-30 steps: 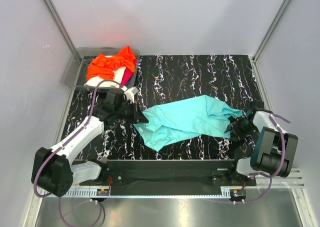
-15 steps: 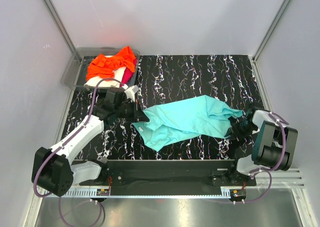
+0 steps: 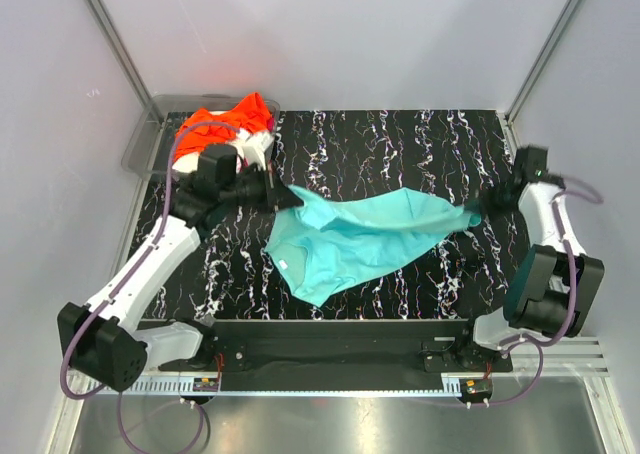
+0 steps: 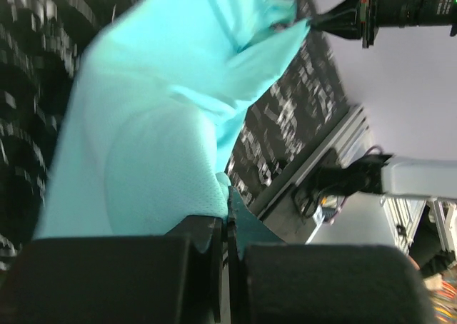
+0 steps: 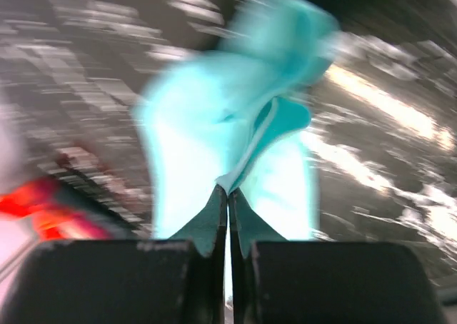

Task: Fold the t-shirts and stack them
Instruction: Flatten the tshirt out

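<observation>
Step in hand: by the look of it, spreading the teal t-shirt (image 3: 350,239) out flat ahead of the first fold, with the shirt strung between the two tools.
Left tool (image 3: 284,197): the jaws are closed to a sliver on a pinch of the shirt's edge. Its wrist view shows cloth running straight out ahead of the tips.
Right tool (image 3: 479,213): the jaws are pressed almost together on a bunched corner of the same shirt, which fans out beyond the tips. That view is blurred.
Shirt's place: it is slung from one tool to the other, and its middle sags onto the bench (image 3: 400,144) on the near side of the line joining them.
Doing it well: the tools probably need to draw apart evenly and low, so the cloth goes taut without slipping from either pinch, then lower it together. The rumpled near flap will want smoothing.
Other shirts: an orange t-shirt (image 3: 222,124) is heaped in the tray (image 3: 136,148), just behind the left tool and well apart from the right tool.
</observation>
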